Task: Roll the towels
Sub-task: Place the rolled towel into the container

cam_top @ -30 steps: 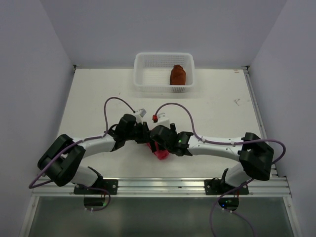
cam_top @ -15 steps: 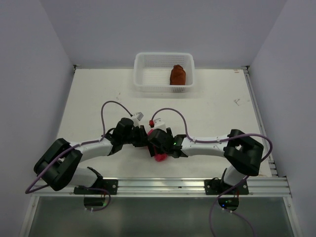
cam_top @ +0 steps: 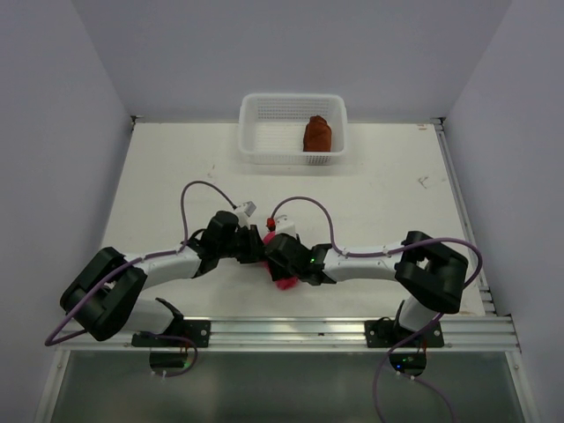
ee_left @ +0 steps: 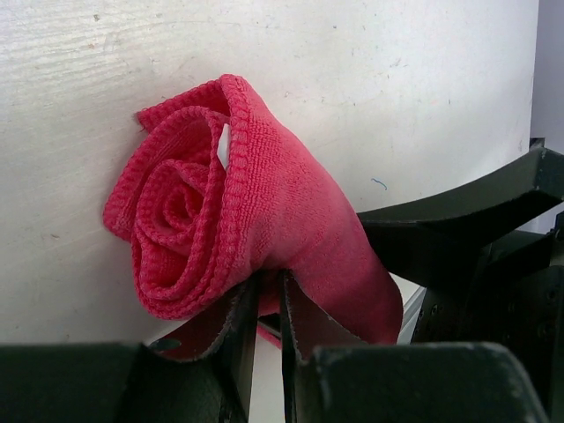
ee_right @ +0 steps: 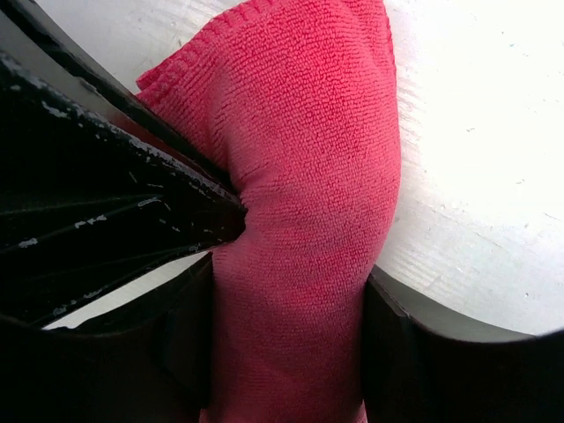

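Note:
The pink towel [ee_left: 229, 203] lies rolled into a spiral on the white table, near the front middle in the top view [cam_top: 284, 282]. My left gripper [ee_left: 269, 304] is shut on a fold at the roll's lower edge, its jaws nearly together. From the other side my right gripper [ee_right: 291, 300] has the roll's body [ee_right: 304, 203] between its fingers, and both pads [ee_right: 397, 352] press the cloth. In the top view the two grippers meet over the pink towel and hide most of it. The rust-brown towel [cam_top: 317, 134] sits rolled in the white mesh basket [cam_top: 254, 132].
The basket stands at the table's far edge, against the back wall. A metal rail [cam_top: 291, 330] runs along the near edge by the arm bases. Purple cables [cam_top: 203, 189] loop above both arms. Side walls close in the table left and right.
The right gripper's jaws have closed in around the pink roll. Both arms have shifted slightly left and toward the near edge. The left gripper keeps its pinch.

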Tool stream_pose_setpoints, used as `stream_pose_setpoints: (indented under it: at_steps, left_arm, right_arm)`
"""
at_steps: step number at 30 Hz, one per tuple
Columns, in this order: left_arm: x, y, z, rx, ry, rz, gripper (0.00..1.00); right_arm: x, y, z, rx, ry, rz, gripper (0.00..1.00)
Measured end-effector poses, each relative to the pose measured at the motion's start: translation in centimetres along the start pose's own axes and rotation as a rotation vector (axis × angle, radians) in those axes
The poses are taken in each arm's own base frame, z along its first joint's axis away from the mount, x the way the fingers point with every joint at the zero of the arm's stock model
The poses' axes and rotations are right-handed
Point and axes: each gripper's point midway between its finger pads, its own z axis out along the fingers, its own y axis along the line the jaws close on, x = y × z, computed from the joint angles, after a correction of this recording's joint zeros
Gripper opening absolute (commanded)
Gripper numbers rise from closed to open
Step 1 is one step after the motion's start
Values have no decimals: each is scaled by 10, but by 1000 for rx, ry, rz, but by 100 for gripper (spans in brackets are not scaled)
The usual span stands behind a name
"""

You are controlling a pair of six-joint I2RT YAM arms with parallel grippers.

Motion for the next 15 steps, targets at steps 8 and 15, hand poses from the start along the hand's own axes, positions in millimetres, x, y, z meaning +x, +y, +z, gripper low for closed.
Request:
stream_pose_setpoints:
  at_steps: [8, 15]
  left_arm:
    - [-8, 4, -2, -36, 21, -24, 23]
    - [-52, 12, -16, -121, 3, -60, 29]
  right_arm:
    - [-1, 0, 0, 8, -8, 13, 23]
    - [-4, 1, -1, 7, -22, 27, 11]
